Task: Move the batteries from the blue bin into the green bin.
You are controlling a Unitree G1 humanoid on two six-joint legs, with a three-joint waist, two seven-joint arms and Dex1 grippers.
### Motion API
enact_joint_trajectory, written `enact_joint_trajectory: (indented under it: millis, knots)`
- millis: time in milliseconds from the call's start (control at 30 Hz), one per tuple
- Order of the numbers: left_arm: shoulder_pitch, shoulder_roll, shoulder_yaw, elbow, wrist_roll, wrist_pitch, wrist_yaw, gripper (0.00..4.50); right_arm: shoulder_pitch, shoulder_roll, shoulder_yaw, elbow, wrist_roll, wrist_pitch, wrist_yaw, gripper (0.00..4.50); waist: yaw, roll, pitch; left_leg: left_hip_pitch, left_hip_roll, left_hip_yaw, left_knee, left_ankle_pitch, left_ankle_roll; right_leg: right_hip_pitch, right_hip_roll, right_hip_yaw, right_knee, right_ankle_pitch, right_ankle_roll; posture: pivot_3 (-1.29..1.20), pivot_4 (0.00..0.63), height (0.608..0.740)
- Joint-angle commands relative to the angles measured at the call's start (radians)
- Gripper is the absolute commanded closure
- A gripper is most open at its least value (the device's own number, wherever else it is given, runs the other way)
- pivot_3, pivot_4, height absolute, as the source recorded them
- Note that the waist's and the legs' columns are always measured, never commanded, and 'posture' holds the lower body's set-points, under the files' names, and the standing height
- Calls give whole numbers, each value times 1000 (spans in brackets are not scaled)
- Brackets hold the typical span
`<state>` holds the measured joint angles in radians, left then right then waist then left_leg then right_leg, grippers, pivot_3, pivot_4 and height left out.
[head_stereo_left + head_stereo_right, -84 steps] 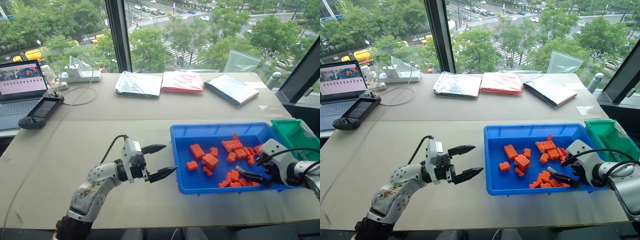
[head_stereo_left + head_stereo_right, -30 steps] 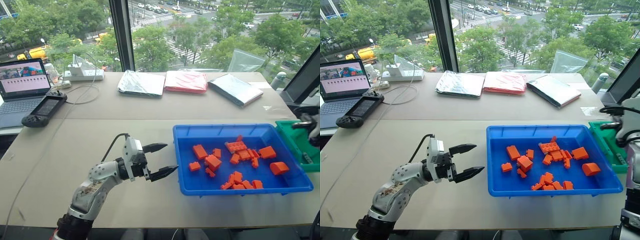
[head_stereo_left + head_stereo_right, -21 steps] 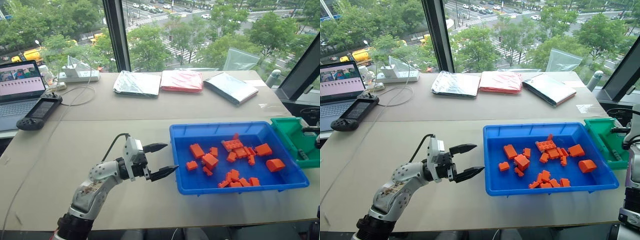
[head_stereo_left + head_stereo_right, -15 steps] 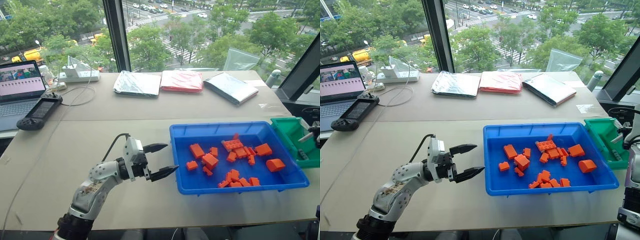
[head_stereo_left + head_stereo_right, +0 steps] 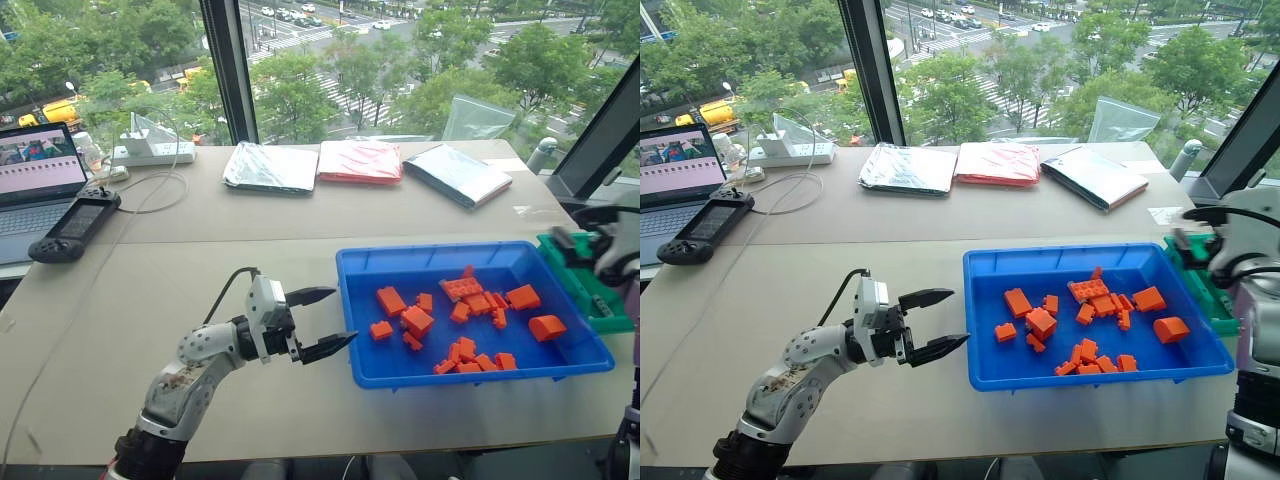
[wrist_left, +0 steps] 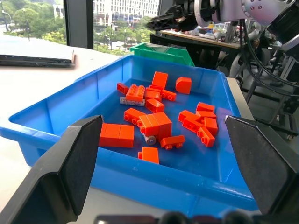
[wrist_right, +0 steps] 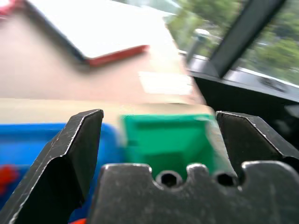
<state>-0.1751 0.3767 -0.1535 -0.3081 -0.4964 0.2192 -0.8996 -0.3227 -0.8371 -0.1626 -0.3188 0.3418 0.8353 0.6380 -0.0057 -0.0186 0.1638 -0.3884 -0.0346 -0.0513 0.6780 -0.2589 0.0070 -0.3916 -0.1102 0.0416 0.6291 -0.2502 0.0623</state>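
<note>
Over the green bin (image 5: 585, 275) at far right, right gripper (image 7: 159, 140) wide open, empty. Left gripper (image 5: 322, 321) also open, empty, hovering just left of the blue bin (image 5: 352, 310). 1 battery (image 5: 602, 305) lying inside green bin; blue bin holding orange blocks (image 5: 417, 321), remaining batteries hard to spot. Likely between drop-off and next pick: calls for swinging right gripper to blue bin, finding a battery among blocks.

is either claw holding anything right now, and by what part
Nothing is held. The left claw hangs open beside the blue bin; the right claw is open and empty.
</note>
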Motion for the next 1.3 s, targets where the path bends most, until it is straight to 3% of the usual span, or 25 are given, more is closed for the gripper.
enact_joint_trajectory:
  millis: [33, 467, 767, 867, 1033, 1300]
  knots:
    - [1, -8, 3, -8, 5, -27, -3, 0, -27, -27, -5, 7, -18, -18, 4, 37, -1, 0, 0, 0, 0, 0, 0, 0, 0, 0, 0, 0, 0, 0, 0, 0, 150, 740]
    - [10, -13, -4, -8, 11, -24, -5, 0, -39, 3, 22, 57, -70, -65, -33, 37, -6, 0, 0, 0, 0, 0, 0, 0, 0, 0, 1, 0, 1, 0, 0, 0, 150, 740]
    - [12, -11, -8, -5, 18, -24, -8, 0, 13, -41, 24, 68, -106, -84, 4, 37, -6, 0, 0, 0, 0, 0, 0, 0, 0, -1, 1, 0, 1, 0, 0, 0, 150, 740]
    - [10, -12, -8, -6, 18, -17, -8, 0, 18, -125, 35, 88, -120, -139, 90, 37, -7, 1, 0, 0, 0, 0, 0, 0, 0, -1, 1, 0, 1, 0, 0, 0, 150, 740]
    - [7, -13, -15, -8, 9, -4, -20, 0, -177, -311, 201, 299, -214, -350, 362, 37, -14, 3, 2, 1, 0, 2, 0, 0, 0, 0, 1, 1, 0, 0, 0, 0, 150, 740]
    - [8, -20, -22, -14, 11, 4, -11, 0, -417, -289, 444, 610, -377, -743, 699, 37, -14, 3, 3, 2, 2, 2, -1, 0, 0, 0, 2, 0, 0, 0, -1, 0, 150, 740]
